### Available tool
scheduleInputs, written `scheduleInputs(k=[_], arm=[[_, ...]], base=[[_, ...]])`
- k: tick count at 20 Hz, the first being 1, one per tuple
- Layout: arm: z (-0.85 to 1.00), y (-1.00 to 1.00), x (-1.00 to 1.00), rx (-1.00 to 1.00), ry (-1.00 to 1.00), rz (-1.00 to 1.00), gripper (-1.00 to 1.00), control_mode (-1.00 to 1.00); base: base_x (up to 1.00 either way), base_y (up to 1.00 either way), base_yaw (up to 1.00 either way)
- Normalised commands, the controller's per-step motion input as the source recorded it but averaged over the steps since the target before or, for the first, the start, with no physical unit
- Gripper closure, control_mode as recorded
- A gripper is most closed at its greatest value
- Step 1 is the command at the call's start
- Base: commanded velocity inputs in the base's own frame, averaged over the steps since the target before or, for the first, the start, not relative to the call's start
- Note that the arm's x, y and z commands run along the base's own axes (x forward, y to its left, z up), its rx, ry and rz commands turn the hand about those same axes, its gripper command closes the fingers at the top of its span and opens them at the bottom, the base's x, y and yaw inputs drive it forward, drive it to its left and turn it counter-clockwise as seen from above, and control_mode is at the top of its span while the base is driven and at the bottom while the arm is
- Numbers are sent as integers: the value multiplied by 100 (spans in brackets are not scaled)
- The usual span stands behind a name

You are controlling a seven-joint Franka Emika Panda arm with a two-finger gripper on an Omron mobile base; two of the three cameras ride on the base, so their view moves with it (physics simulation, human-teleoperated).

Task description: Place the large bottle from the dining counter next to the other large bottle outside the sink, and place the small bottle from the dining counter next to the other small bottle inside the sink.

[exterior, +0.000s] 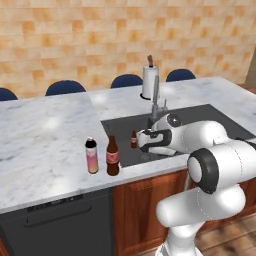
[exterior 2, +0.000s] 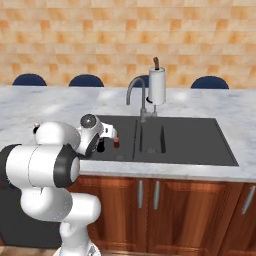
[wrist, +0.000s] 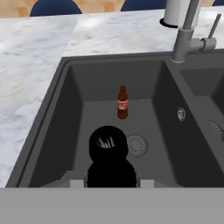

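A: Gripper [wrist: 111, 181] state?
B: Pinching the small black bottle [wrist: 108, 159], low in the sink's [wrist: 70, 127] left basin.
A: Room around it?
B: Bare floor to the left wall; drain [wrist: 136, 145] just beside it on the right. Small brown bottle [wrist: 122, 102] upright further back, apart, short of the back wall.
A: Large ones?
B: Brown bottle [exterior: 113, 156] and pink bottle [exterior: 91, 155] upright just beside each other on the counter [exterior: 45, 145], left of the rim, near the front edge.

**What you can't make out**
The gripper's [wrist: 111, 181] fingertips are hidden behind the small black bottle [wrist: 109, 159], so you can't see their grip; the faucet [wrist: 186, 33] is cut off at the hand view's top edge.
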Motion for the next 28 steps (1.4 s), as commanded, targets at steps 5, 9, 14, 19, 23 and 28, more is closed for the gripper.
scheduleInputs(k=[5,9,14,19,23,28], arm=[[0,0,0,0,0,0,100,100],[0,0,0,0,0,0,100,100],[0,0,0,0,0,0,100,100],[0,0,0,0,0,0,100,100],[0,0,0,0,0,0,100,100],[0,0,0,0,0,0,100,100]], base=[[32,27,-2],[22,25,0],[24,21,0],[26,18,0],[17,13,0],[16,10,0]])
